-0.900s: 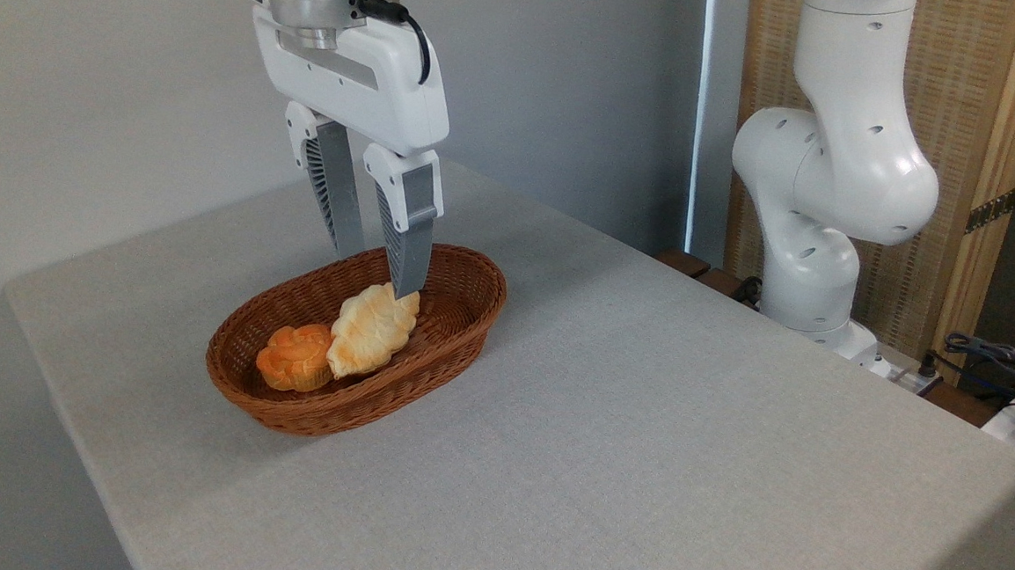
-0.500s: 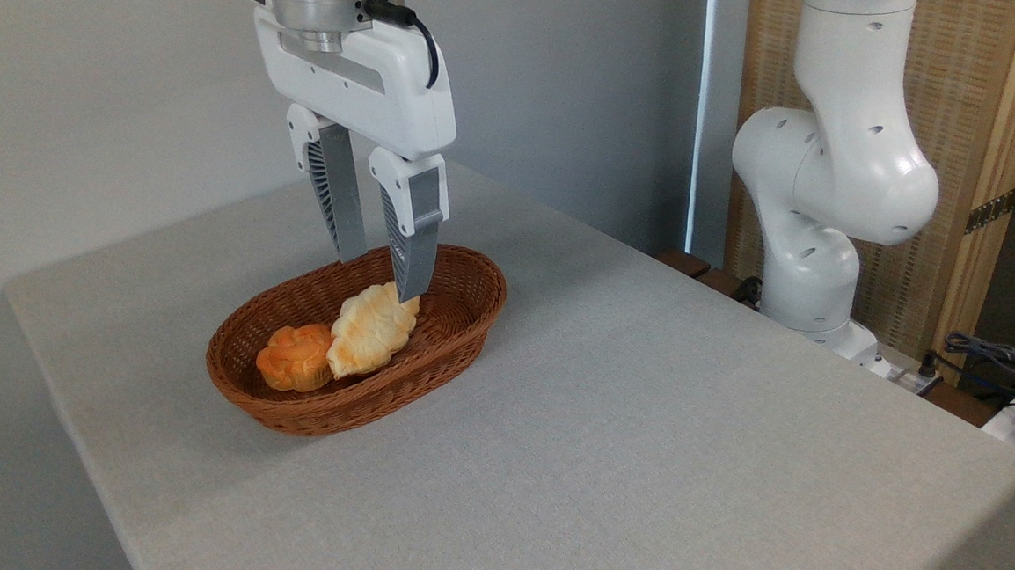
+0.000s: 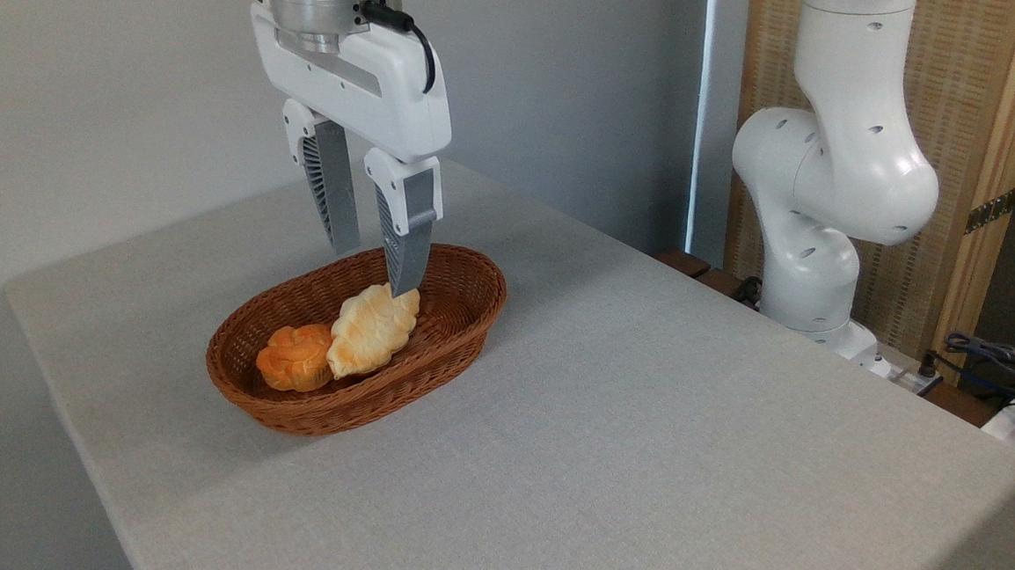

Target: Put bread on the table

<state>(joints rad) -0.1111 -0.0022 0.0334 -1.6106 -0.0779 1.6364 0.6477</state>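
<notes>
Around the basket (image 3: 433, 351) the table (image 3: 639, 434) is bare to the right and in front, while the basket's wall and the orange bun (image 3: 294, 357) crowd the bread (image 3: 373, 330) inside.

**Basket near the tabletop's left corner, bread and bun inside**

You have the basket (image 3: 462, 304) on the table (image 3: 639, 434), toward the tabletop's left corner and well clear of its right edge. In it lie 2 items touching: the bread (image 3: 372, 330) near the middle, the bun (image 3: 295, 357) at its left, toward the near-left end. The gripper (image 3: 374, 270) hangs over the basket's far half, both fingertips well above the bread. The arm's base (image 3: 811, 290) stands beyond the tabletop's far right edge.
</notes>
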